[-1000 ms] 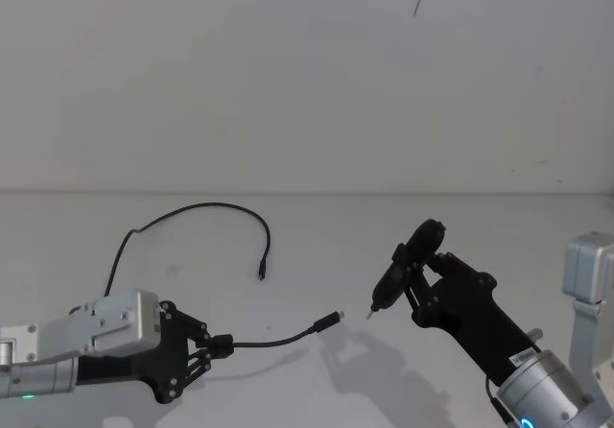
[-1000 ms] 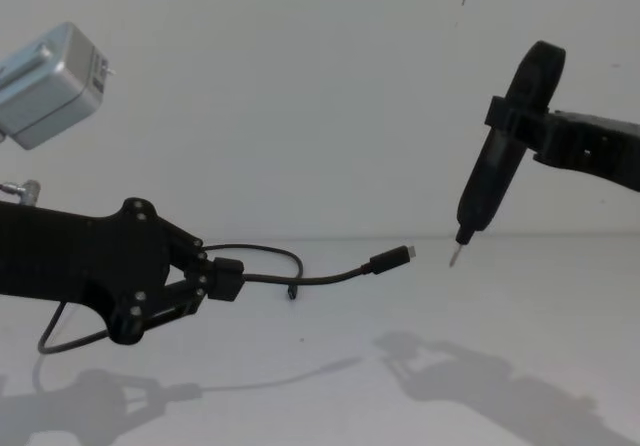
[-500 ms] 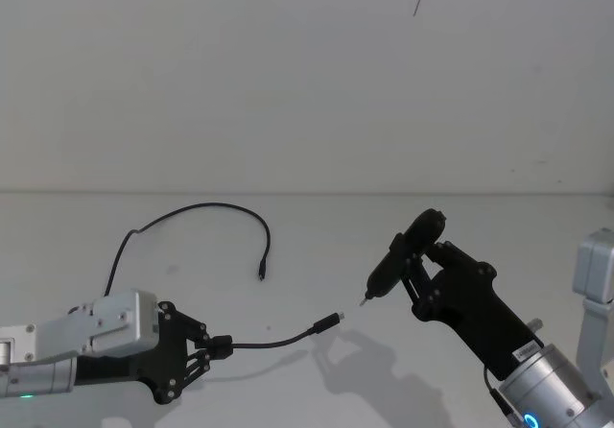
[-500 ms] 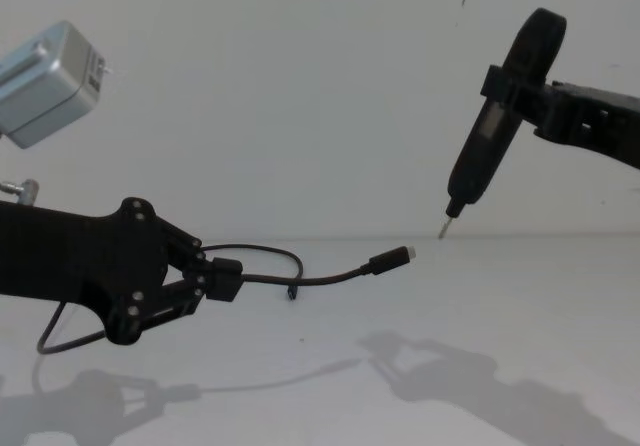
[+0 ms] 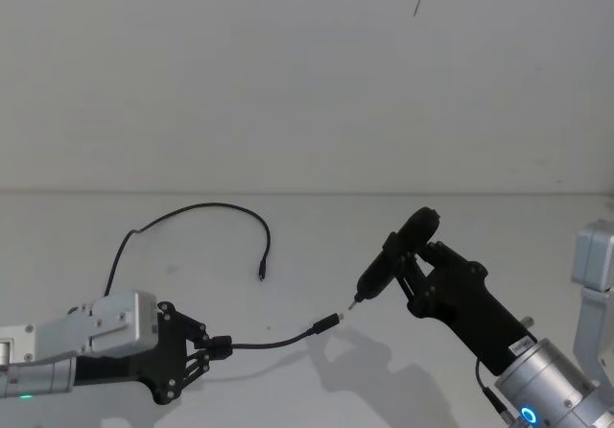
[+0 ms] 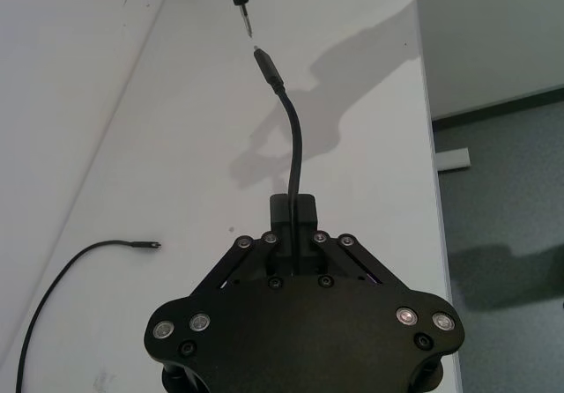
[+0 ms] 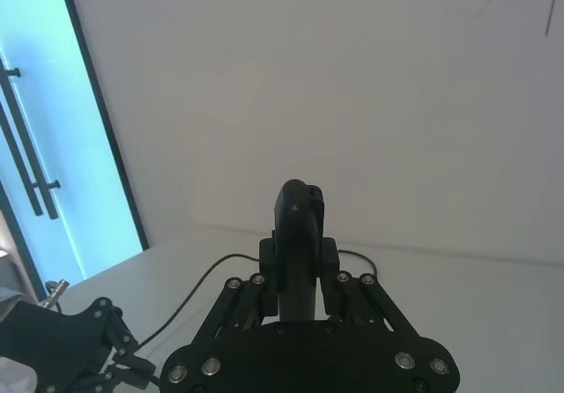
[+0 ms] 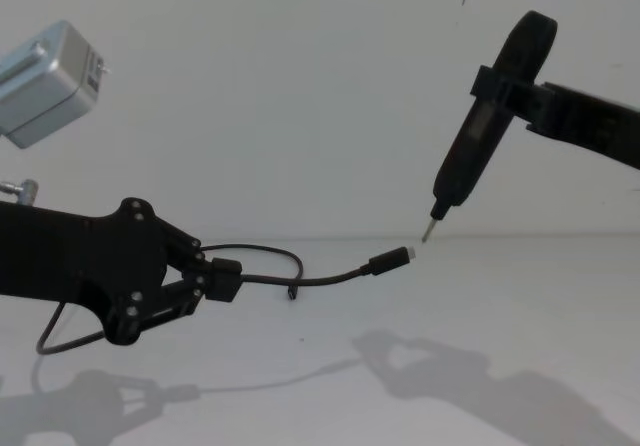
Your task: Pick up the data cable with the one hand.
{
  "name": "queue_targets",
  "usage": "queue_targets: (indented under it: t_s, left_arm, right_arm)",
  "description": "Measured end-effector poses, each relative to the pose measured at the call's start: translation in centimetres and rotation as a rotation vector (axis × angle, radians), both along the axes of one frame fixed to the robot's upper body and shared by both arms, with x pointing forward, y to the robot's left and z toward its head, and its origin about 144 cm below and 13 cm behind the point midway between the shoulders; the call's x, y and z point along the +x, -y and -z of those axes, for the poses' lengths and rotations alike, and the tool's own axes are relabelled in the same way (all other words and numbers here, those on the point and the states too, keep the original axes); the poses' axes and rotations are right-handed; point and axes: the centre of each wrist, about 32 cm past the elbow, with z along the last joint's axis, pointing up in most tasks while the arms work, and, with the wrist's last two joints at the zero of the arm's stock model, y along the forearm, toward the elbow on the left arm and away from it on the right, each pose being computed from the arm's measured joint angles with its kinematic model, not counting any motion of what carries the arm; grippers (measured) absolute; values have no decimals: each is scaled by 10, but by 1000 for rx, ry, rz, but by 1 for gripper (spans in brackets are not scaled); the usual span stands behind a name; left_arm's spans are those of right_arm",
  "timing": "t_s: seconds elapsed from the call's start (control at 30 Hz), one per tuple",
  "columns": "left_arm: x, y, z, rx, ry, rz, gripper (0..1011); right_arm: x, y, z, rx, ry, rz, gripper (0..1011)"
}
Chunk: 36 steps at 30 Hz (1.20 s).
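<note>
Two grippers: left gripper (image 5: 213, 347) jaws clamped on data cable (image 5: 273, 342), right gripper (image 5: 414, 276) gripping pen tool (image 5: 389, 264)

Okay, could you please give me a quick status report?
Left gripper shut on data cable, plug end held up. Right gripper shut on pen tool, tip near plug. Nothing in the way.
</note>
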Motion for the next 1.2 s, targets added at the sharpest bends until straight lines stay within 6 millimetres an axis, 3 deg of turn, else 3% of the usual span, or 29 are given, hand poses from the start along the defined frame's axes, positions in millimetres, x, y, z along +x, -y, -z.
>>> queue_targets:
  t_s: [1.2]
  left_arm:
    - [0, 0, 0, 0, 0, 1, 41]
  right_arm:
    - [8, -1, 2, 35, -91, -24, 263]
